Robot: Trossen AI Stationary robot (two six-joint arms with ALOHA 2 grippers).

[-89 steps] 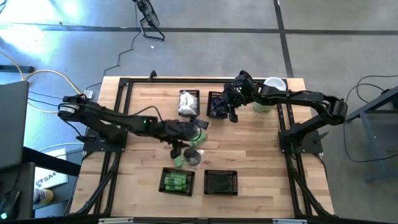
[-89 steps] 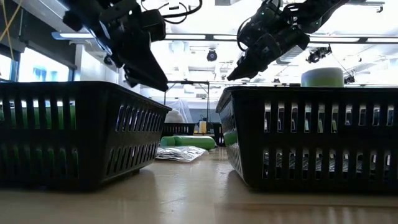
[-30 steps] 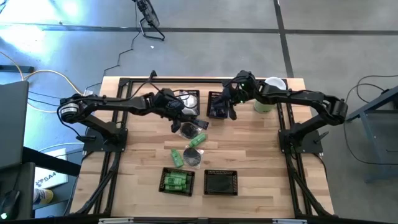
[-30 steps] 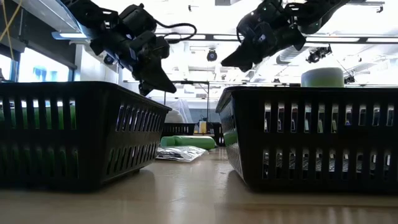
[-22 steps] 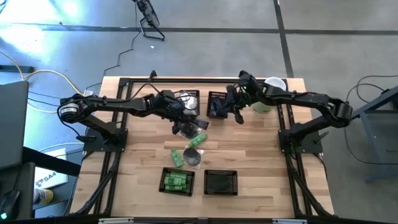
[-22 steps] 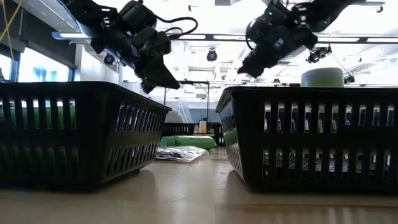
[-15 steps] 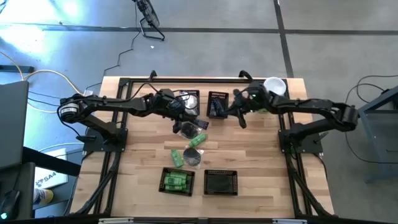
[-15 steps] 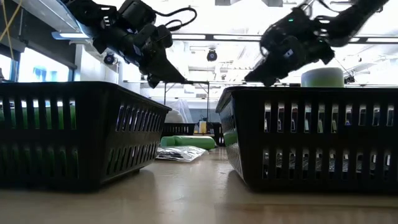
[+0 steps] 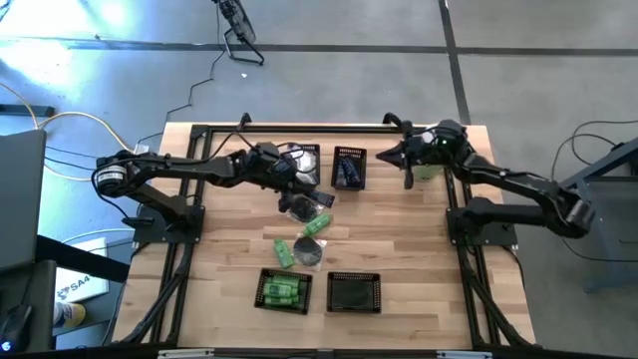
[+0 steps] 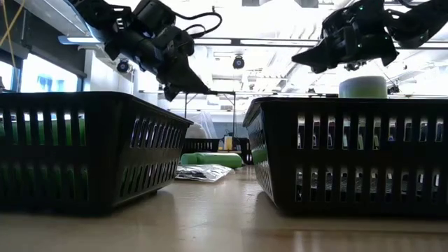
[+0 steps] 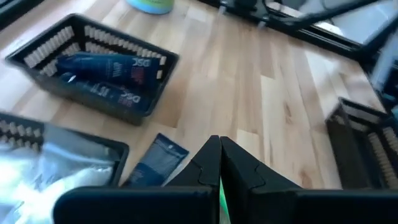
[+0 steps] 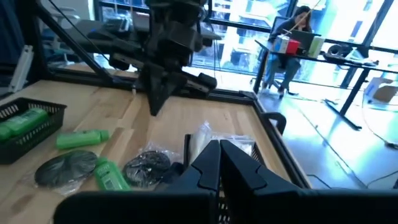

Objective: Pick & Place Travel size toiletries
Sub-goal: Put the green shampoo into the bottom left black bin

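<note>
green tubes [image 9: 280, 292], black mesh baskets [image 9: 354, 293]

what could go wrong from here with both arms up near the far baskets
1. The left gripper is shut and hovers over the loose toiletries; descending shut, it would push the pieces around, not pick them.
2. The right gripper, shut and empty, hangs beside the pale-green cylinder; a sideways swing might knock it over.
3. The basket of dark blue tubes lies between the arms, so both reaching in risks a clash.
</note>
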